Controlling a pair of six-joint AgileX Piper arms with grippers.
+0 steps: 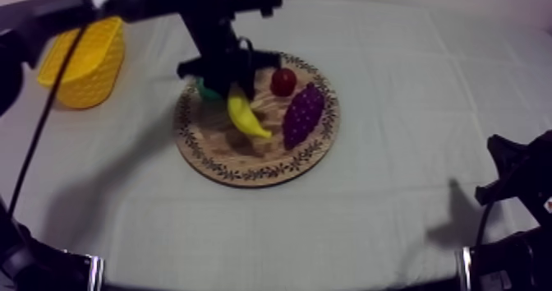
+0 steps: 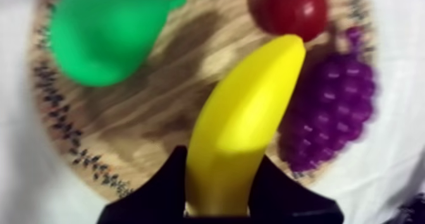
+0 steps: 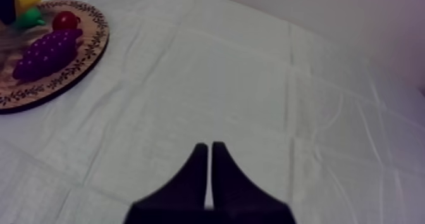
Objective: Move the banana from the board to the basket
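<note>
Left claw (image 2: 218,176) grasps the banana (image 2: 246,112), seemingly hanging above the board (image 1: 246,169); right claw (image 3: 210,152) clenched empty over the cloth (image 3: 253,81).

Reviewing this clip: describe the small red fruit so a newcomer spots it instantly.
Start at the round wooden board with the patterned rim. On its far side, beside the purple grapes, lies the small red fruit. It alone is red and round; the banana in the left end effector is long and yellow.
</note>
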